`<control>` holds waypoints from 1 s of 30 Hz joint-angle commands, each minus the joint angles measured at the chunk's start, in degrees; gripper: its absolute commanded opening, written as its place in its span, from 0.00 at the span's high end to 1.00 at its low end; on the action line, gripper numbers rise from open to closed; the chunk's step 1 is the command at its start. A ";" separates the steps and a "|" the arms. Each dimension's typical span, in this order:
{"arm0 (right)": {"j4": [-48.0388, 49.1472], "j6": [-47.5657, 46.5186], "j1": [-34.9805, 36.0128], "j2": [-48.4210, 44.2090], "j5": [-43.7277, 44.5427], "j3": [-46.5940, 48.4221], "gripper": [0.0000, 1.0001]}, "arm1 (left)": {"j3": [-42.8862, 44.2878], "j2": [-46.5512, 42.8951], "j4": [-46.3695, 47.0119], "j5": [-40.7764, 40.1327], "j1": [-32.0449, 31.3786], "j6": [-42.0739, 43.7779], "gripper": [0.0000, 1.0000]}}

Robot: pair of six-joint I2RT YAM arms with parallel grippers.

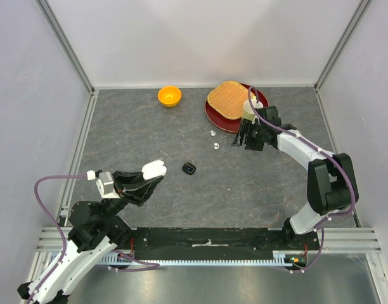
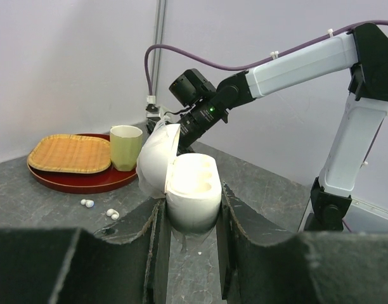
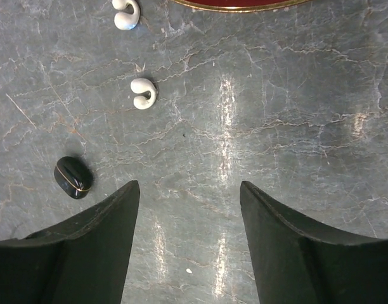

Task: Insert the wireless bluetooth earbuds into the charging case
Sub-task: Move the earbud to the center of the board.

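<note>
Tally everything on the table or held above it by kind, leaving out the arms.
white earbuds: 2
charging cases: 2, the white case open, the black case shut
orange bowl: 1
green cup: 1
red plate: 1
woven tray: 1
Total: 8

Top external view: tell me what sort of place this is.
Probably a robotics lab test cell, not a home: plain white panel walls framed in aluminium rails, two white-and-black robot arms bolted to a black base rail, and a grey marbled tabletop staged with props.
</note>
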 commanded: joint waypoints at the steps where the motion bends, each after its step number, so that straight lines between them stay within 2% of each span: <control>1: 2.60 -1.38 -0.05 1.60 -3.05 -0.26 0.35 | 0.09 -2.56 -0.11 -0.15 -0.08 0.41 0.98; 7: 3.48 0.80 0.22 8.19 -7.54 4.05 0.43 | -0.26 -2.47 -0.03 -0.59 -0.08 0.59 0.98; 18: 13.85 8.45 1.10 13.73 -11.93 3.00 0.46 | -1.40 -2.38 0.94 -1.29 -0.08 0.41 0.98; 30: 16.76 10.48 3.20 18.91 -10.80 5.10 0.50 | -0.70 -2.91 -1.08 -1.30 -0.08 1.03 0.98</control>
